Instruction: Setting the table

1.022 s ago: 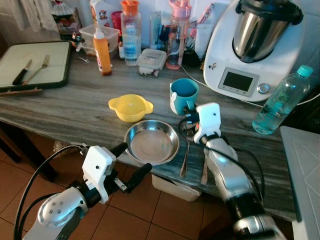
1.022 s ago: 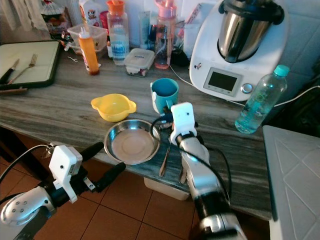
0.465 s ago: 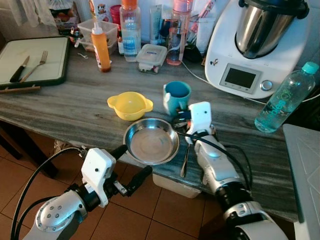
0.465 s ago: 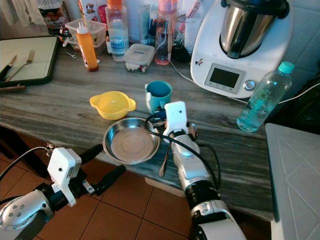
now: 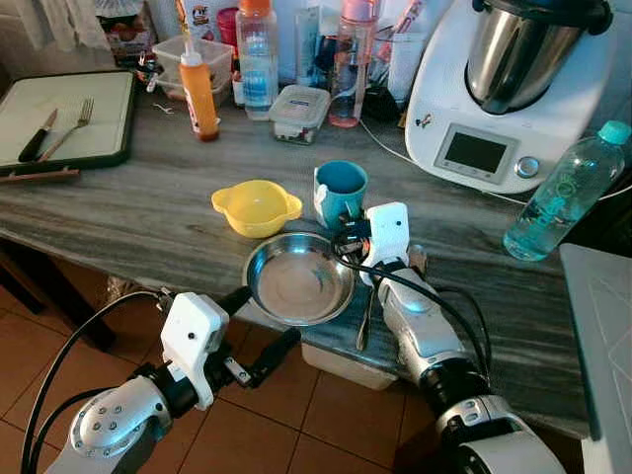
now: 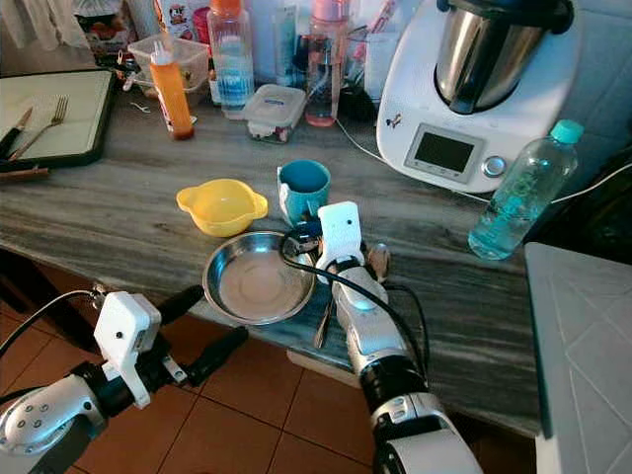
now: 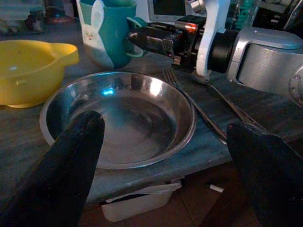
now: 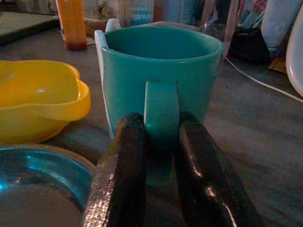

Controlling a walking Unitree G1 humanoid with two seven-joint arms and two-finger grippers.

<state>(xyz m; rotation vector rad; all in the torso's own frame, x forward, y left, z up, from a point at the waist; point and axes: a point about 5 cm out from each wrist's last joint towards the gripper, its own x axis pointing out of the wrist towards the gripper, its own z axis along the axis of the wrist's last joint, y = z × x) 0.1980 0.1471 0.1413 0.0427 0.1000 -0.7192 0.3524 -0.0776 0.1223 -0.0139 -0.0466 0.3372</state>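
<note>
A teal mug (image 5: 340, 191) stands on the grey wooden table (image 5: 128, 212), just behind a steel plate (image 5: 298, 279) near the front edge. My right gripper (image 5: 348, 237) is shut on the mug's handle (image 8: 161, 113), one black finger on each side of it. A yellow bowl (image 5: 257, 207) sits to the left of the mug. Right of the plate, a fork (image 7: 189, 97) and a spoon (image 5: 366, 314) lie partly under my right arm. My left gripper (image 5: 271, 314) hangs open at the table's front edge, facing the plate (image 7: 118, 118).
A white food processor (image 5: 513, 89) and a water bottle (image 5: 563, 193) stand at the right. Bottles and boxes line the back, with an orange sauce bottle (image 5: 200, 89). A tray (image 5: 69, 118) with a knife and a fork lies far left. A power cable (image 5: 395, 153) runs behind the mug.
My right gripper has slid the teal mug to the left, closer to the yellow bowl and the plate's far rim. The left gripper has stayed put.
</note>
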